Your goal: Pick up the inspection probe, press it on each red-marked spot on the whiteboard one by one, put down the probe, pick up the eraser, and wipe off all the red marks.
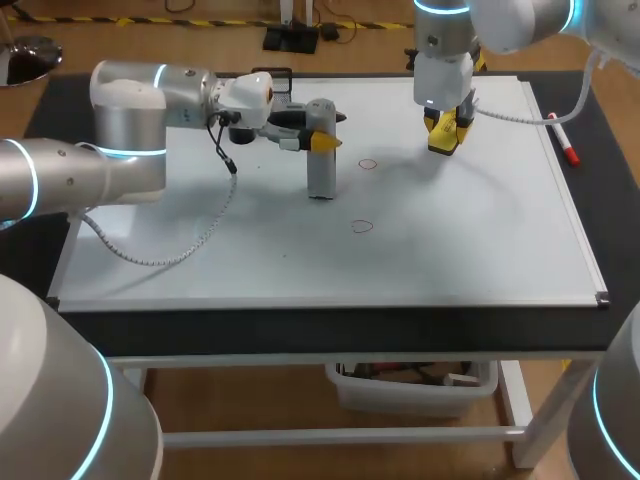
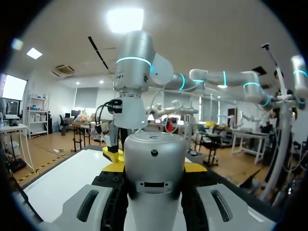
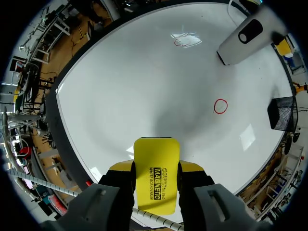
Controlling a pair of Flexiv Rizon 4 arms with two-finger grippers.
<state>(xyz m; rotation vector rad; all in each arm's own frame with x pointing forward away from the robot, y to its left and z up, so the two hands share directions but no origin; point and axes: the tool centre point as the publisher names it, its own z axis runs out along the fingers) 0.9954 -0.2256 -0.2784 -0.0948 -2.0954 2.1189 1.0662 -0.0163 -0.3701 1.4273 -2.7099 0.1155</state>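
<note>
Probe (image 1: 320,178) first: the left gripper (image 1: 320,141) is pinching it, one yellow-tipped finger on each side of the grey barrel, spread only as far as the barrel's width. The left wrist view shows the same grip, with the probe (image 2: 154,192) filling the gap of the left gripper (image 2: 155,161) and yellow showing at both flanks. Its long axis stands upright over the whiteboard (image 1: 470,250), the rounded top up and the flat foot down on the white surface, towards the whiteboard's far edge and a little left of its middle. Just beside the foot on the whiteboard is one red ring (image 1: 368,164). A second red ring (image 1: 362,227) lies nearer the whiteboard's centre.

The right gripper (image 1: 445,133) hangs over the whiteboard's far edge, right of the middle, closed on the yellow eraser (image 1: 443,143). In its own wrist view the right gripper (image 3: 156,169) has both fingers pressed against the long sides of the eraser (image 3: 156,185). The eraser's long axis runs roughly level, with the felt face turned down towards the whiteboard (image 3: 120,86). Whether that face touches the surface I cannot tell. A red marker pen (image 1: 563,139) lies along the whiteboard's right edge.
</note>
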